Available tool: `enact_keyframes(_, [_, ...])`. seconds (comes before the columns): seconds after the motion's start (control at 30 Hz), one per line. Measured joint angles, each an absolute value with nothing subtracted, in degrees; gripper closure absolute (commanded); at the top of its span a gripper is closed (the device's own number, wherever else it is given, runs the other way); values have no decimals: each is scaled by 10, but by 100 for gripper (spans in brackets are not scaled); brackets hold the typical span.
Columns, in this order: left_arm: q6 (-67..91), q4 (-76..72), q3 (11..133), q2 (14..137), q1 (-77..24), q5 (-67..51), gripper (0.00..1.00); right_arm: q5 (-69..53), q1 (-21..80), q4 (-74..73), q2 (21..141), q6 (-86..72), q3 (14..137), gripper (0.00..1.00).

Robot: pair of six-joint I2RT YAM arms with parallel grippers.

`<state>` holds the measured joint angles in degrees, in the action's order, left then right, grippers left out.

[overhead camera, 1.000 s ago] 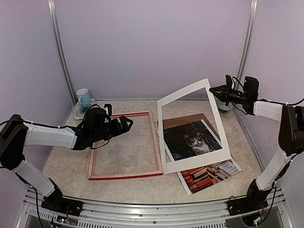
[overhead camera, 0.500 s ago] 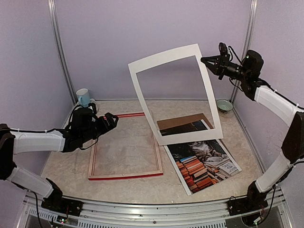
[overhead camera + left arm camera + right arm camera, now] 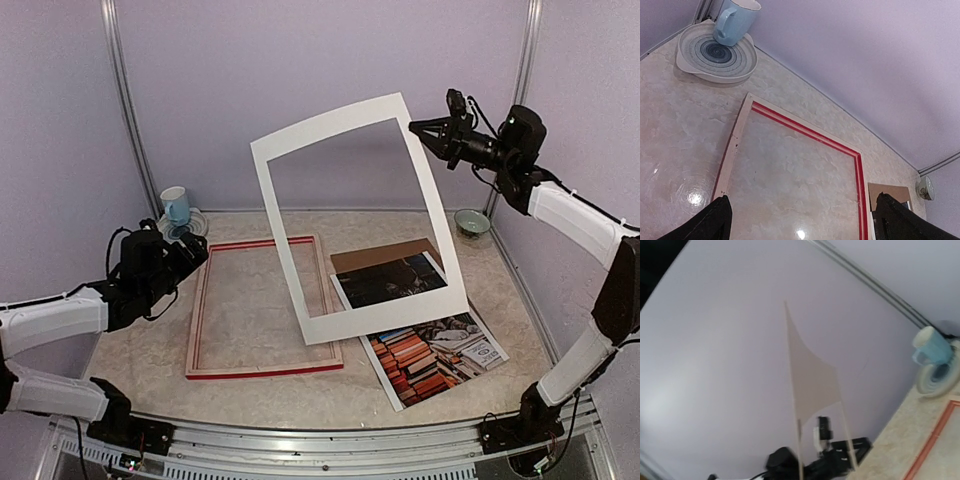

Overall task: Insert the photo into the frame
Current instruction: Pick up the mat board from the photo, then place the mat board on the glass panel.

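The photo [image 3: 432, 352] lies flat on the table [image 3: 140, 350], just right of the frame and outside it, with its near corner pointing toward the arm bases. Its near half shows stacked red and orange books. Its dark far half shows through the opening of the white mat [image 3: 330, 128]. Any lettering on the printed books is too small to read. A brown backing board [image 3: 385, 254] sticks out from under the photo's far edge.

The frame [image 3: 197, 320] lies flat to the left of the photo, with bare tabletop showing inside its pale wooden rails and red along its edges. The left wrist view shows the same red lines on its far rail [image 3: 805, 134].

The mat stands tilted in the air between the frame and the photo. Its lower edge crosses in front of the frame's right rail and the photo, and I cannot tell whether it touches them. The right gripper [image 3: 414, 125] is pinched tight on the mat's upper right corner. In the right wrist view the mat [image 3: 812, 375] appears as a pale sheet against the wall.

The left gripper [image 3: 195, 250] hovers by the frame's far left corner with its fingers [image 3: 710, 225] spread wide and holding nothing. Beyond it a blue mug [image 3: 735, 20] sits on a patterned plate [image 3: 692, 57]. A small bowl [image 3: 472, 221] sits at the far right.
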<state>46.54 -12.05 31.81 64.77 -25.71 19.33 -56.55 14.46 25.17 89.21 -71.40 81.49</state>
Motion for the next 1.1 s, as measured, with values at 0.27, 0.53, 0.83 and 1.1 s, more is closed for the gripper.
enact_keyframes(0.27, [475, -101, 301, 630, -251, 214, 1, -517, 149, 257, 1007, -673, 747, 100])
enact_keyframes(0.53, [480, -95, 299, 630, -251, 215, 1, -483, 153, 261, 1143, -643, 733, 100])
enact_keyframes(0.83, [484, -94, 297, 633, -251, 215, 1, -466, 153, 261, 1176, -630, 733, 100])
enact_keyframes(1.1, [491, -98, 295, 660, -251, 206, 1, -429, 155, 292, 1183, -625, 729, 100])
